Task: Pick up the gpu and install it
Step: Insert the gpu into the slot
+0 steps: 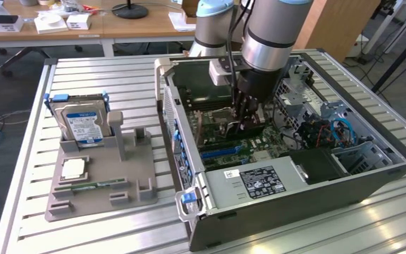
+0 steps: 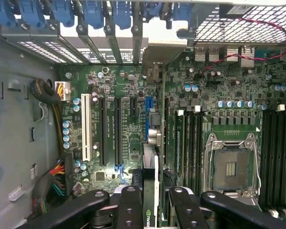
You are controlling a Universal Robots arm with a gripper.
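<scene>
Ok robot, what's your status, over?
Status: gripper shut on the gpu. The gpu edge-on over the motherboard, inside the open case. The expansion slots look bare, nothing seen blocking.

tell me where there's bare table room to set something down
Bare table slats in front of the grey holder, behind the hard drive, and beside the case on the exterior view's right. Crowded inside the case around the gpu.

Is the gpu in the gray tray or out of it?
Out. The gpu is held edge-on in the pincer, inside the computer case over the motherboard; seated in a slot, cannot tell.
</scene>
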